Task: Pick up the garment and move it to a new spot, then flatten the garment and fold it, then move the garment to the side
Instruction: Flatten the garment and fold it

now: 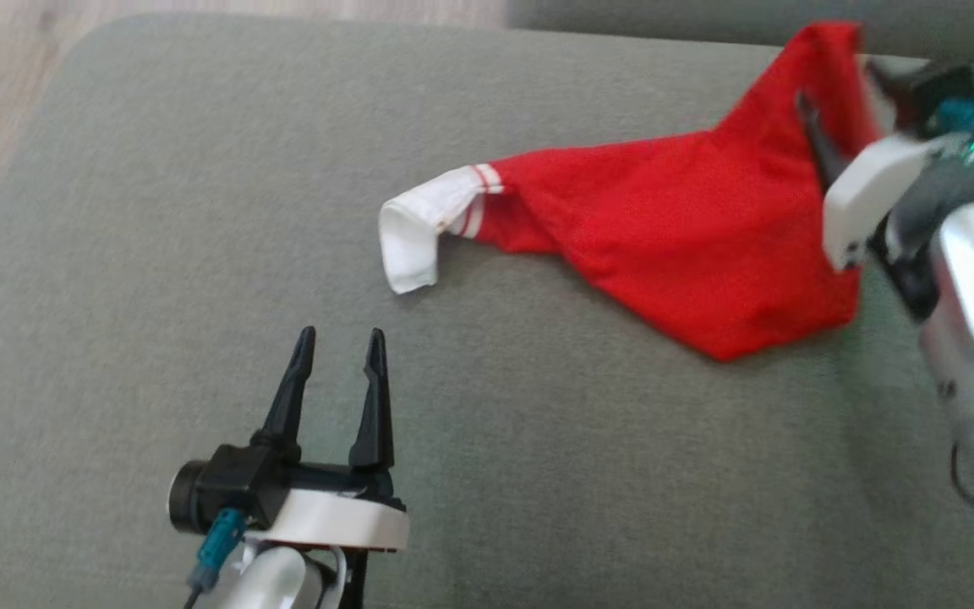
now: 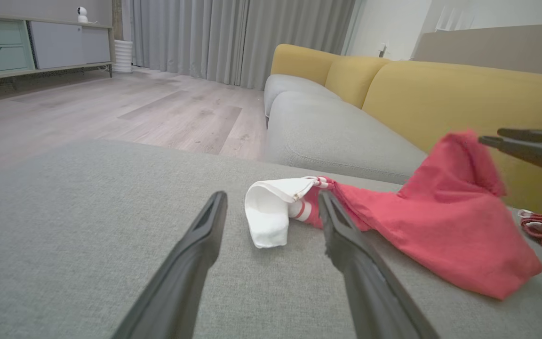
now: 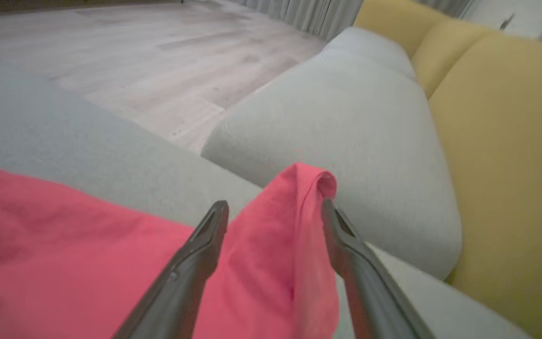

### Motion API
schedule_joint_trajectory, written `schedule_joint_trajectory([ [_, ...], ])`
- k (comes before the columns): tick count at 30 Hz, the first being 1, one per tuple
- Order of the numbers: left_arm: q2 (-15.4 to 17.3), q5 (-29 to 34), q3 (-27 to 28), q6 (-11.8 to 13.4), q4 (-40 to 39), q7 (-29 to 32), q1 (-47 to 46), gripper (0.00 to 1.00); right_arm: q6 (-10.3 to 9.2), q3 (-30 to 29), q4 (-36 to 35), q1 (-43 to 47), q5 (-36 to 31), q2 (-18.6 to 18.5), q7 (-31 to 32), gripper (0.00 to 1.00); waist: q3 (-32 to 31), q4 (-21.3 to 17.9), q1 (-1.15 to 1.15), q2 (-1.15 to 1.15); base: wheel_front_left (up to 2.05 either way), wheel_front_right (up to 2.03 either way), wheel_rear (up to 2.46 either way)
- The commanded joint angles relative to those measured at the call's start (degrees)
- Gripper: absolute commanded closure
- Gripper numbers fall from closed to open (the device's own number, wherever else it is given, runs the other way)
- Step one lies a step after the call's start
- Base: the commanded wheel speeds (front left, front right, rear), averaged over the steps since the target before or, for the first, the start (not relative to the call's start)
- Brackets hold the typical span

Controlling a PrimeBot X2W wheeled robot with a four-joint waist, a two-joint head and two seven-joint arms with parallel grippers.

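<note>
While the garment (image 1: 673, 245) lies on the cushion (image 1: 199, 211), 1 corner peaked between the right gripper's (image 3: 274, 206) spread jaws | left gripper (image 1: 342, 333) spread, empty | step: relocation likely done | next: flatten, spreading edges.

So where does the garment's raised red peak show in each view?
Head view: peak at upper right, beside the right fingers.
Left wrist view: far right, just left of those fingers' tips.
Right wrist view: centre, standing between the open right fingers.
Shared landmark: the grey cushion under the garment.
</note>
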Motion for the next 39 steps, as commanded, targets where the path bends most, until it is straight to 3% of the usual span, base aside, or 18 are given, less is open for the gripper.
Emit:
schedule_joint_trajectory([
  [1,0.91,0.31,2.04,0.26,-1.68,-0.36,-0.82,0.00,-0.04,1.00,-1.24,0.73,1.19,0.75,0.34,0.00,-1.49,-1.78,0.00,0.00,0.00,0.00,0.00],
  [6,1.36,0.03,2.17,0.52,-2.06,-0.03,-0.38,0.00,-0.04,2.80,-0.20,4.88,4.68,-0.33,0.65,0.00,-2.50,-3.56,0.00,0.00,0.00,0.00,0.00],
  [12,1.69,-0.18,2.16,0.85,-2.32,0.20,0.06,0.00,-0.04,0.73,-2.56,9.82,7.62,0.53,-3.00,0.00,-3.37,-4.34,0.00,0.00,0.00,0.00,0.00],
  [17,1.82,-0.57,2.10,1.25,-2.56,0.26,1.01,0.00,-0.04,-2.18,-9.81,21.13,7.50,4.12,-6.59,0.00,-4.56,-3.58,0.00,0.00,0.00,0.00,0.00],
  [24,2.52,-0.84,2.58,1.88,-3.52,0.26,1.90,0.00,-0.04,-2.10,-18.26,32.76,3.71,8.57,-4.14,0.00,-3.96,-3.07,0.00,0.00,0.00,0.00,0.00],
  [31,2.81,-0.67,2.61,2.11,-4.21,0.41,1.16,0.00,-0.04,-5.27,-17.10,32.72,-1.61,10.88,-1.01,0.00,-1.78,-1.64,0.00,0.00,0.00,0.00,0.00],
  [39,2.77,-0.69,2.49,2.10,-3.90,0.34,0.74,0.00,-0.04,-8.80,-12.67,29.60,-2.90,12.75,-3.85,0.00,-0.85,-0.39,0.00,0.00,0.00,0.00,0.00],
])
